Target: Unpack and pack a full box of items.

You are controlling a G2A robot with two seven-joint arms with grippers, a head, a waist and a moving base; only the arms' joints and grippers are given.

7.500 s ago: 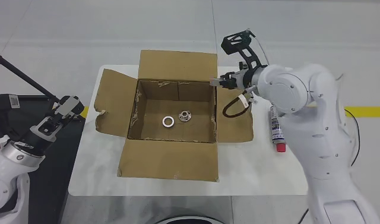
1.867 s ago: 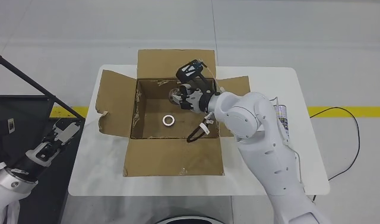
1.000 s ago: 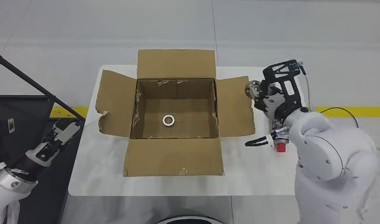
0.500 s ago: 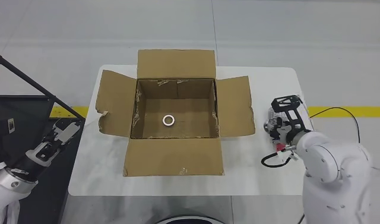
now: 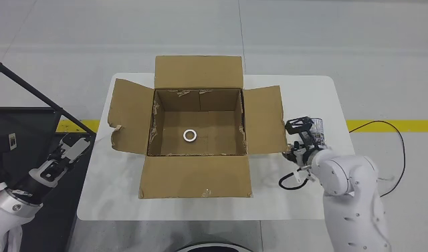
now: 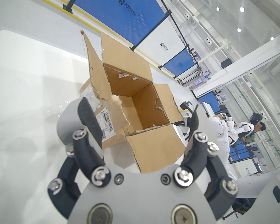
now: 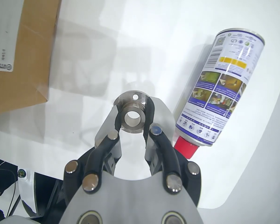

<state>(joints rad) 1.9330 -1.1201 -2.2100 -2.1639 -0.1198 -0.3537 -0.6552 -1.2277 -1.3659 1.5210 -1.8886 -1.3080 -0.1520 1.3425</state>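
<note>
The right gripper (image 7: pixel 133 116) is clamped on a small metal flanged fitting (image 7: pixel 128 102), held low over the tabletop (image 7: pixel 154 24) off the right side of the cardboard box (image 5: pixel 194 175). Whether the fitting already touches the surface I cannot tell. A spray can (image 7: pixel 224 87) lies on its side just beyond, farther from the box, near the fitting but apart from it. This looks like the unpacking half of the job, at the set-down of this piece. Next the jaws need to part and the arm must lift clear without nudging the can. A ring (image 5: pixel 190 136) lies on the box floor, likely the next thing to fetch. The left gripper (image 6: pixel 140 111), jaws spread and empty, hangs off the box's left side.
</note>
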